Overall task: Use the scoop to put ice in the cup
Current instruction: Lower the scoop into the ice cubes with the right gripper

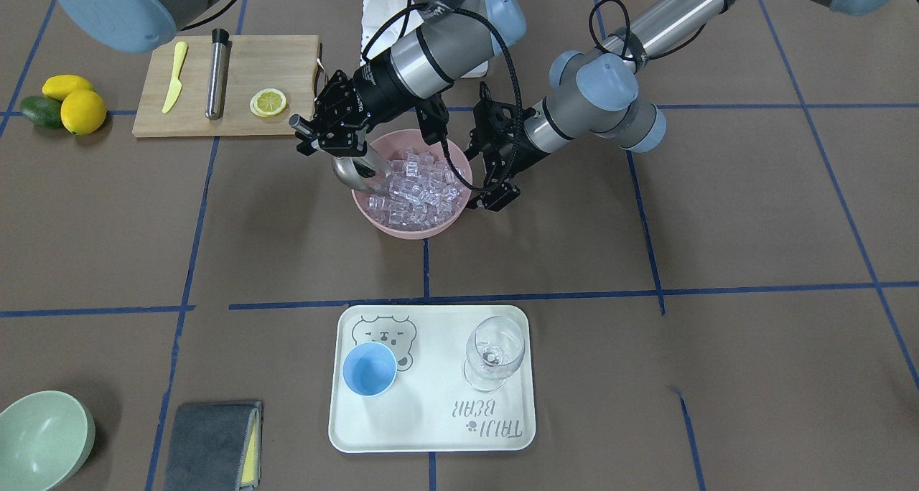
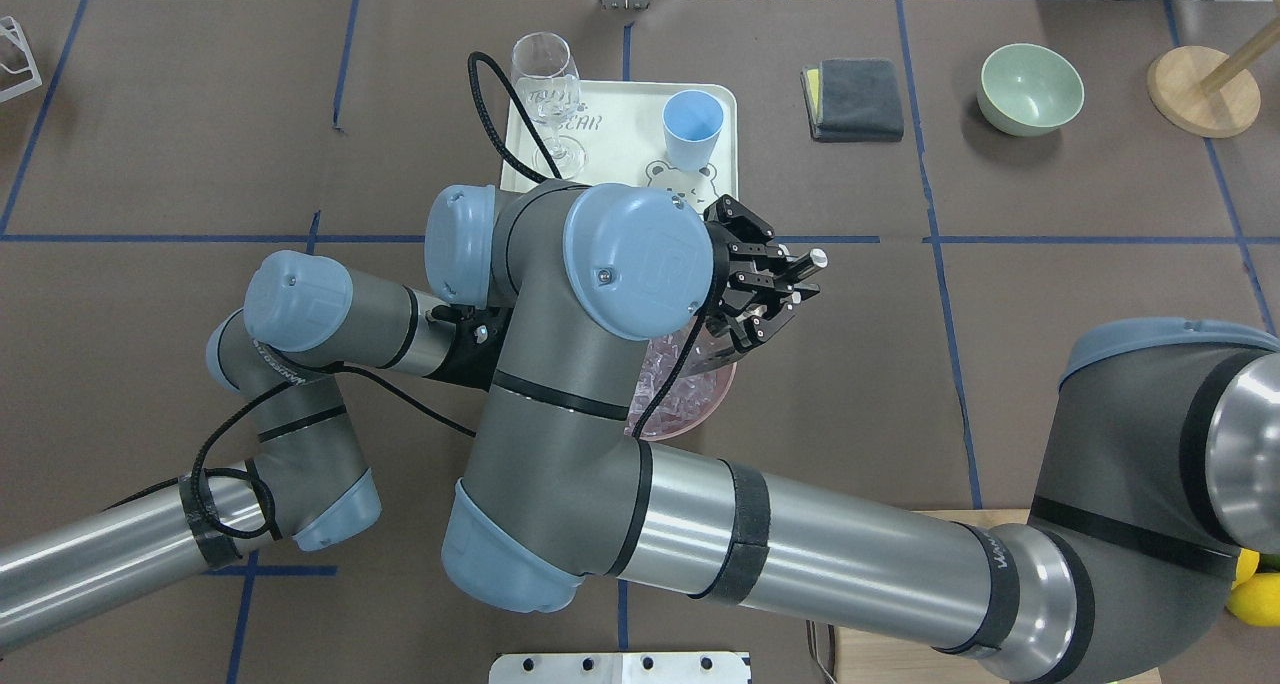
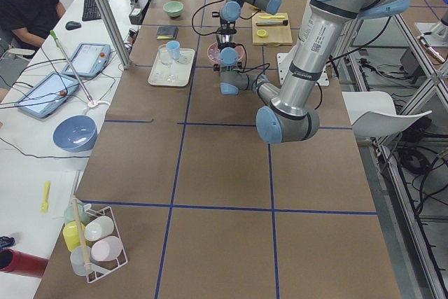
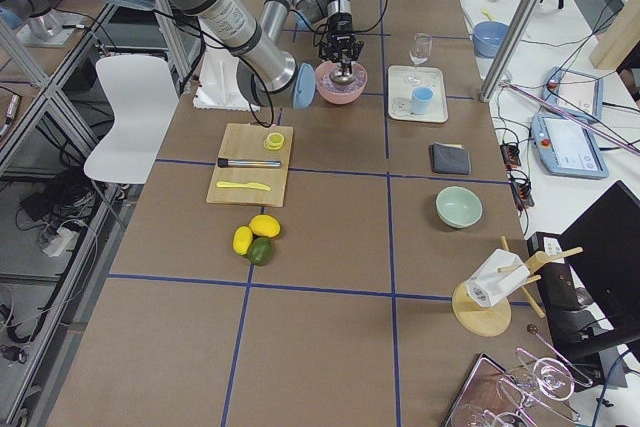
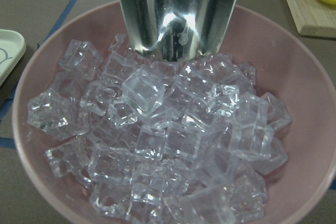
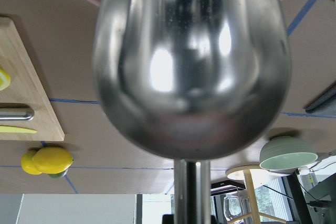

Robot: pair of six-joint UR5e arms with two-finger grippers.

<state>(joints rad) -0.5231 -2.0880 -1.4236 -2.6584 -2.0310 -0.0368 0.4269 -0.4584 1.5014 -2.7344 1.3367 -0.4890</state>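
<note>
The ice (image 1: 420, 186) is a heap of clear cubes in a pink bowl (image 1: 413, 229) at mid-table, seen close up in the left wrist view (image 5: 168, 145). My right gripper (image 1: 327, 128) is shut on the rod handle of the steel scoop (image 1: 355, 174). The scoop's trough tilts down into the ice at the bowl's side; it also shows in the wrist views (image 5: 178, 14) (image 6: 191, 66). My left gripper (image 1: 488, 175) hangs open beside the bowl's opposite rim. The light-blue cup (image 1: 369, 369) stands upright and empty on a white tray (image 1: 438, 426).
A clear wine glass (image 1: 494, 351) stands on the tray beside the cup. A cutting board (image 1: 244, 60) holds a steel cylinder (image 1: 215, 75), a yellow knife (image 1: 174, 75) and a lemon slice (image 1: 268, 103). Lemons (image 1: 82, 110), a green bowl (image 1: 39, 437) and a grey cloth (image 1: 212, 444) lie further off.
</note>
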